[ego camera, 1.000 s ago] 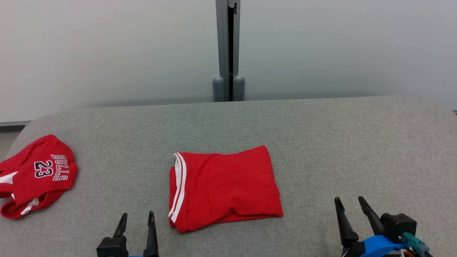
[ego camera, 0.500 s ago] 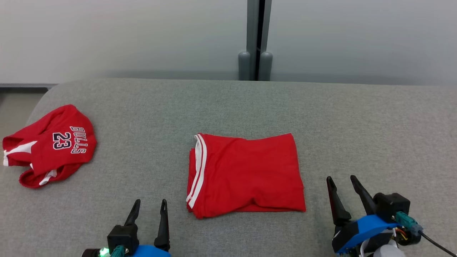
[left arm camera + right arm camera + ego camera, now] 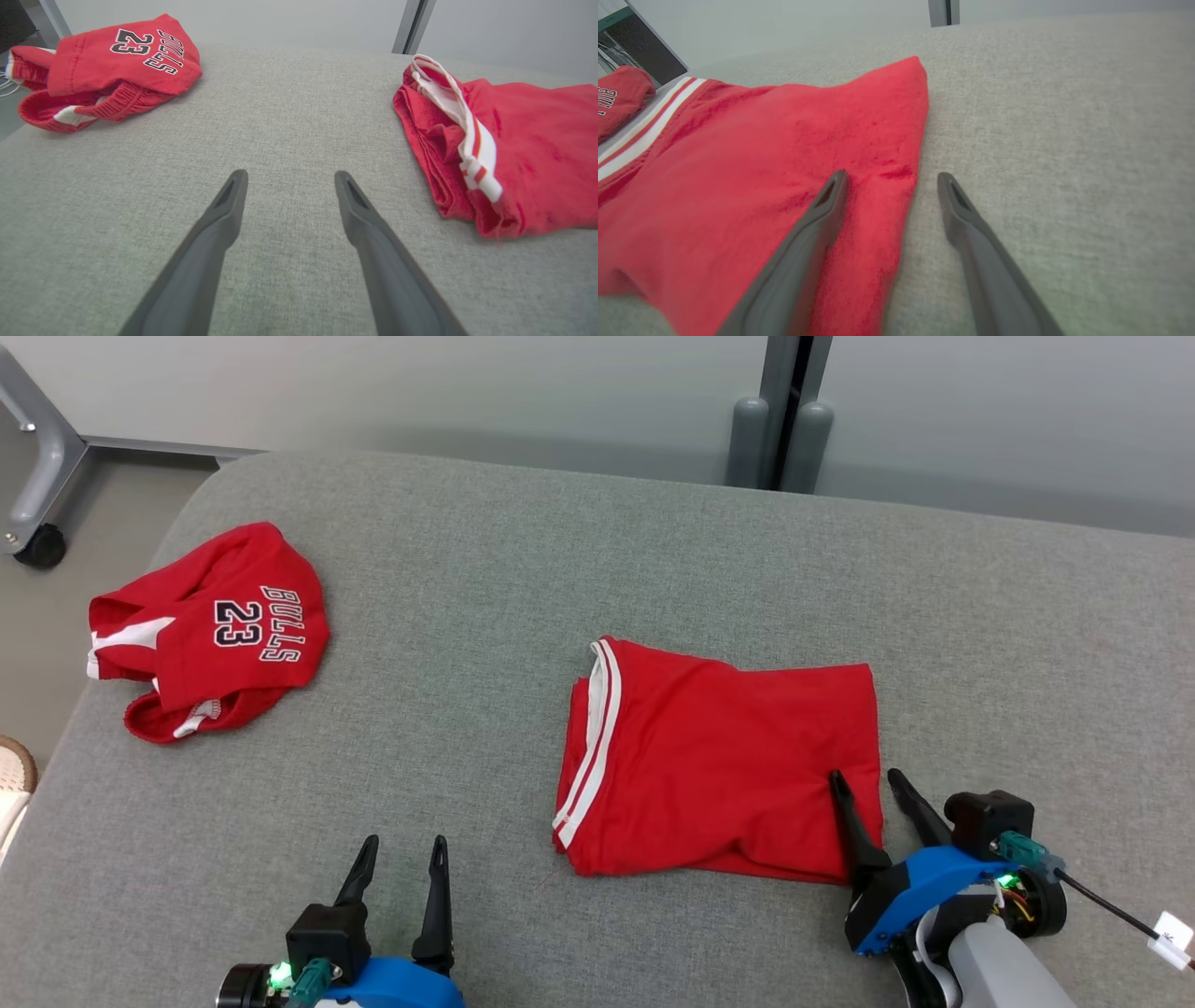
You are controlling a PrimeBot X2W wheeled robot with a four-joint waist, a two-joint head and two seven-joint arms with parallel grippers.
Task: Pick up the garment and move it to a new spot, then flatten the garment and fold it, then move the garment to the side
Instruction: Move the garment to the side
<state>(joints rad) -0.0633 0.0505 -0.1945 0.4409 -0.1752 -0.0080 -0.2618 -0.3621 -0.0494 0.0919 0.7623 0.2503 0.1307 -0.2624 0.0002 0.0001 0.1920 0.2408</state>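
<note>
A red garment (image 3: 719, 765) with white stripes along its left edge lies folded in a rectangle on the grey padded surface (image 3: 485, 569). My right gripper (image 3: 864, 775) is open and straddles the garment's right edge near the front corner. In the right wrist view, the left finger of the right gripper (image 3: 892, 175) is over the red cloth (image 3: 738, 177) and the other over bare grey fabric. My left gripper (image 3: 405, 842) is open and empty over bare surface, to the left of the garment. The left wrist view has the left gripper (image 3: 290, 175) with the garment's striped edge (image 3: 537, 154) to its right.
A second red garment (image 3: 215, 625) printed "BULLS 23" lies crumpled near the surface's far left corner, close to the edge. Beyond that edge is floor with a grey wheeled frame leg (image 3: 37, 537). A grey post (image 3: 780, 439) stands behind the surface.
The head camera has turned, shifting the whole picture right and up. My right gripper has come left from beside the garment until its fingers straddle the right edge. Both grippers stay open.
</note>
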